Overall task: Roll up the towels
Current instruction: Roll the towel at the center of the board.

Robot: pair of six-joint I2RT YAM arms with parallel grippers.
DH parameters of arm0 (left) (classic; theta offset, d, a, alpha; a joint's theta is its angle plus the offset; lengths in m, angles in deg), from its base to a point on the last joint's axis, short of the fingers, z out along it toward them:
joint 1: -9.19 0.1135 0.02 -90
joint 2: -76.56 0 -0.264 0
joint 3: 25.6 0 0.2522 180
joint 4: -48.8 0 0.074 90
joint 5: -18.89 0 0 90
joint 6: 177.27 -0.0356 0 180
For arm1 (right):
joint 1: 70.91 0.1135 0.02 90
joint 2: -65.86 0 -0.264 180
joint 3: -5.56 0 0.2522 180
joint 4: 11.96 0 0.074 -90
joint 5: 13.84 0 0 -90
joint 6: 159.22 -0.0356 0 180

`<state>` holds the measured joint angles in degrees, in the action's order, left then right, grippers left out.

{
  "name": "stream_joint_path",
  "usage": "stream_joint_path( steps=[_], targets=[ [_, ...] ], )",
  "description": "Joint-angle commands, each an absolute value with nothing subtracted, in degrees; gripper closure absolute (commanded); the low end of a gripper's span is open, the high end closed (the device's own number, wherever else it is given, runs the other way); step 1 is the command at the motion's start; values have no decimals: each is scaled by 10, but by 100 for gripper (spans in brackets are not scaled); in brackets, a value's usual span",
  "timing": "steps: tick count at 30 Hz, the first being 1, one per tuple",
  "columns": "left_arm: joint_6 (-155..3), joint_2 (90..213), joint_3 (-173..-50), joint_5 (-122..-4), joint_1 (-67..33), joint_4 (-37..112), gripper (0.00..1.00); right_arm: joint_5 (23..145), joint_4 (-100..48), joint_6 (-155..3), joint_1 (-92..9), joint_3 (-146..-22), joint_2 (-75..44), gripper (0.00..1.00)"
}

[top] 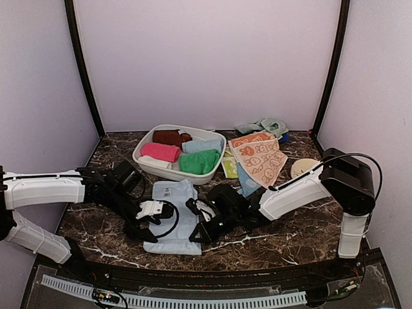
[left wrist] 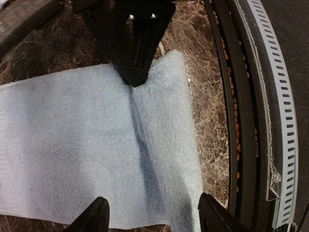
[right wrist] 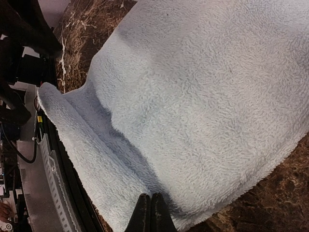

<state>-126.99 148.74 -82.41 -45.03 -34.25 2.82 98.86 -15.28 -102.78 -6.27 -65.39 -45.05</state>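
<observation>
Left jaws gape over pale blue towel (left wrist: 72, 145); closed right jaws touch edge.

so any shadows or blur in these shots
top external: even light, fairly low detail; left wrist: sharp, a dark shadow band running down the pale blue towel; right wrist: towel pile crisp, shadow inside its raised fold
</observation>
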Motion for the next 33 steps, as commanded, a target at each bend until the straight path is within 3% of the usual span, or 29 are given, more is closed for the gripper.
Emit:
stream_joint_path(
  steps=[1,5,15,20,23,24,25,26,31,33],
  targets=[
    [-1248,1513,-787,-464,-358,67,40,979,-156,-1032,-66,-650,-453,100],
    [-1243,1543,-771,-502,-358,97,52,981,-157,-1037,-66,-653,-452,100],
    [-1236,1547,-705,-544,-357,168,59,983,-138,-1047,-66,-642,-435,98],
    [-1241,1561,-703,-560,-358,163,58,938,-157,-1008,-66,-634,-385,78],
    [-1242,1560,-698,-563,-358,164,58,856,-183,-961,-66,-617,-331,55],
    [-1238,1561,-699,-560,-358,163,58,820,-188,-938,-65,-607,-309,39],
    [-1233,1562,-701,-555,-357,161,58,782,-187,-915,-61,-595,-286,11],
    [-1233,1564,-703,-553,-357,157,58,740,-175,-893,-56,-578,-264,1],
    [-1228,1580,-725,-537,-353,131,58,470,-143,-907,-58,-533,-138,0],
    [-1227,1590,-736,-528,-351,116,58,459,-97,-909,-77,-492,-102,0]
  ],
)
